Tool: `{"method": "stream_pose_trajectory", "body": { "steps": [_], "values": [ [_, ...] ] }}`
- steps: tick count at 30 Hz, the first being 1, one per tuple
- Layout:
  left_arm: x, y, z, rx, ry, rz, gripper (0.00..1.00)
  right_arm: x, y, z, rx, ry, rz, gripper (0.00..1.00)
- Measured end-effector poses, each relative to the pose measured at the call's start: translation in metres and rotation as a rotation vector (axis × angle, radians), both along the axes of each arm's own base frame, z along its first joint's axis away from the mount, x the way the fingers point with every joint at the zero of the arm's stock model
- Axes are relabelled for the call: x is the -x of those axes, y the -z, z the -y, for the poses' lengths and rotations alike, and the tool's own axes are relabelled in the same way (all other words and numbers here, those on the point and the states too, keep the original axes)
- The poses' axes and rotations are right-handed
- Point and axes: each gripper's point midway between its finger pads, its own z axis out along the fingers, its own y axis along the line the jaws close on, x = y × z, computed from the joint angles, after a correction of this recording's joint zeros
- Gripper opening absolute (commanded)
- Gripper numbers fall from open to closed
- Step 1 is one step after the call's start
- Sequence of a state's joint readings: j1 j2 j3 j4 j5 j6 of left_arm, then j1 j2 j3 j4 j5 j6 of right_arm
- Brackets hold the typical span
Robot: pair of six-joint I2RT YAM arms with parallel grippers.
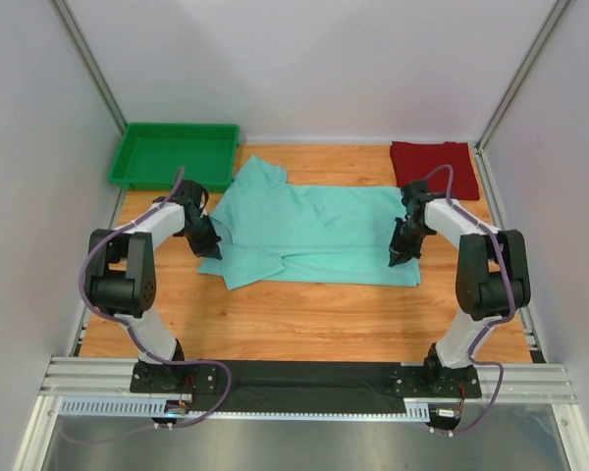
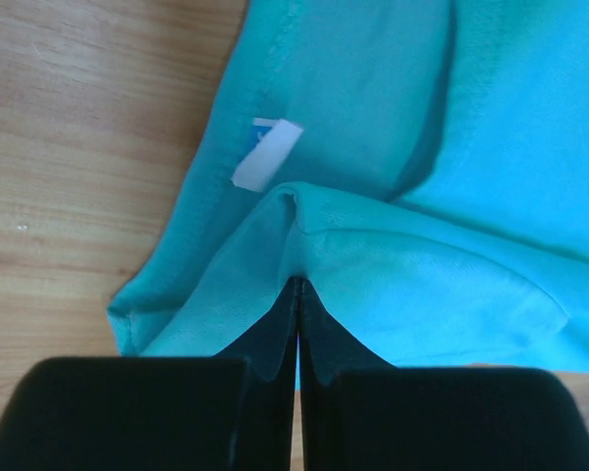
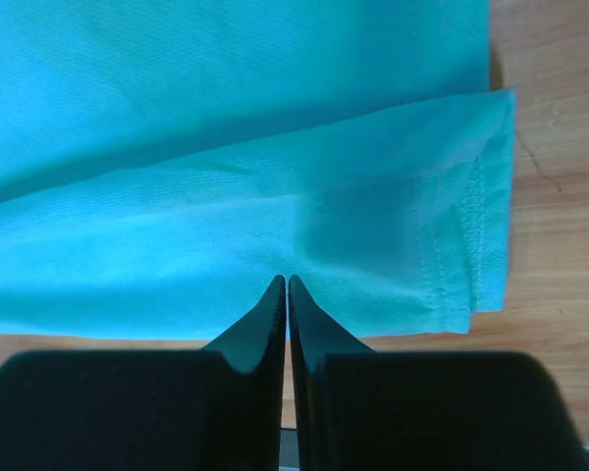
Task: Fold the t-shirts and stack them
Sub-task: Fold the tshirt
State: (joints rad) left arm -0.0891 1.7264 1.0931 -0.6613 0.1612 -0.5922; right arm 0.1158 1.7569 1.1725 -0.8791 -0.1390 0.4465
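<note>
The mint t-shirt [image 1: 314, 231] lies spread across the middle of the table, its near long side folded over. My left gripper [image 1: 208, 245] is at the shirt's left end, by the collar. It is shut on nothing, over the mint cloth [image 2: 304, 211], just below the white neck label [image 2: 265, 154]. My right gripper [image 1: 401, 253] is at the right end, shut and empty, its tips just above the folded near edge of the mint t-shirt [image 3: 373, 226] beside the stitched hem [image 3: 471, 226]. The dark red t-shirt [image 1: 432, 162] lies folded at the back right, untouched.
A bright green plastic tray [image 1: 175, 154] stands at the back left corner. Bare wooden tabletop [image 1: 304, 319] runs between the shirt and the arm bases. Grey walls close in the left, back and right sides.
</note>
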Motion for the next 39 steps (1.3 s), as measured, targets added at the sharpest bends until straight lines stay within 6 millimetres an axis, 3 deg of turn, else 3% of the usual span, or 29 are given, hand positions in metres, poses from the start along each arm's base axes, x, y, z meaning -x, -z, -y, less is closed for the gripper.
{"method": "stream_pose_trajectory", "body": {
  "steps": [5, 8, 9, 11, 12, 15, 19, 21, 23, 26, 30, 37, 39],
  "values": [
    [0.003, 0.019, -0.004, -0.014, -0.013, -0.057, 0.0, 0.022, 0.028, 0.016, 0.04, 0.031, -0.076, 0.03],
    [0.007, 0.018, -0.007, -0.025, -0.017, -0.042, 0.0, 0.031, 0.028, 0.021, 0.021, 0.059, -0.091, 0.04],
    [0.012, 0.017, -0.009, -0.033, -0.019, -0.037, 0.05, 0.035, 0.028, 0.022, 0.021, 0.065, -0.089, 0.04],
    [0.031, 0.016, -0.013, -0.055, -0.019, -0.046, 0.25, 0.047, 0.027, 0.025, 0.025, 0.073, -0.094, 0.13],
    [0.043, 0.013, -0.016, -0.066, -0.023, -0.056, 0.44, 0.055, 0.026, 0.026, 0.026, 0.075, -0.099, 0.25],
    [0.068, -0.005, -0.019, -0.066, -0.036, -0.041, 0.57, 0.07, 0.015, 0.028, 0.024, 0.079, -0.095, 0.35],
    [0.073, -0.047, -0.008, -0.016, -0.038, 0.093, 0.54, 0.06, -0.015, 0.023, -0.001, 0.063, -0.001, 0.42],
    [0.078, -0.055, 0.002, 0.031, -0.035, 0.126, 0.55, 0.048, -0.031, 0.019, -0.022, 0.048, 0.052, 0.43],
    [0.089, -0.045, 0.013, 0.068, -0.029, 0.1, 0.56, 0.041, -0.039, 0.014, -0.043, 0.035, 0.083, 0.43],
    [0.121, -0.01, 0.031, 0.127, -0.03, -0.024, 0.57, 0.041, -0.042, 0.007, -0.078, 0.021, 0.09, 0.43],
    [0.155, 0.017, 0.039, 0.151, -0.06, -0.166, 0.56, 0.042, -0.042, 0.001, -0.109, 0.013, 0.086, 0.43],
    [0.139, 0.018, 0.049, 0.199, -0.102, -0.134, 0.49, 0.059, -0.033, 0.0, -0.124, 0.005, 0.051, 0.42],
    [0.135, 0.018, 0.051, 0.209, -0.107, -0.13, 0.43, 0.06, -0.035, 0.0, -0.125, 0.004, 0.058, 0.42]
  ]
}}
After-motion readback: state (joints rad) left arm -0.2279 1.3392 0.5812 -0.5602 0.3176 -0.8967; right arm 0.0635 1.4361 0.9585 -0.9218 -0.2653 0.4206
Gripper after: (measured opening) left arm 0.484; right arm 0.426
